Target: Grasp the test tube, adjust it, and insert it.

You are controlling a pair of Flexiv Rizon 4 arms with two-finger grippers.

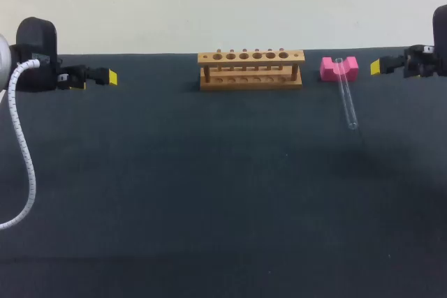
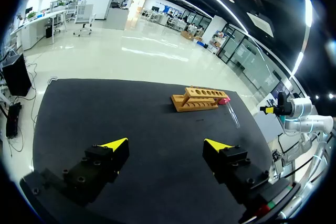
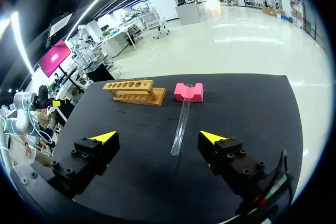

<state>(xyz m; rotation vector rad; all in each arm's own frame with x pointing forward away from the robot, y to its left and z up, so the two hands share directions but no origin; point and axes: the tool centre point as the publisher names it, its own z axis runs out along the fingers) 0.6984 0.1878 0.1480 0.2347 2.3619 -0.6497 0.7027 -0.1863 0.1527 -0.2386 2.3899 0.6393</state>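
Tube (image 1: 347, 95) apparently atop block (image 1: 339, 68), beside rack (image 1: 251, 69)

We are at a laboratory bench worked by robots: our black table (image 1: 209, 207) bears a wooden test tube rack (image 1: 251, 69) and a glass test tube (image 1: 347, 99) leaning on a pink block (image 1: 339, 68), with our left arm (image 1: 35, 54) and right arm (image 1: 429, 61) on either side.

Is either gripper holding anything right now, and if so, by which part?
Nothing is held. The left gripper and right gripper are both open and empty; the test tube lies free, one end propped on the pink block.
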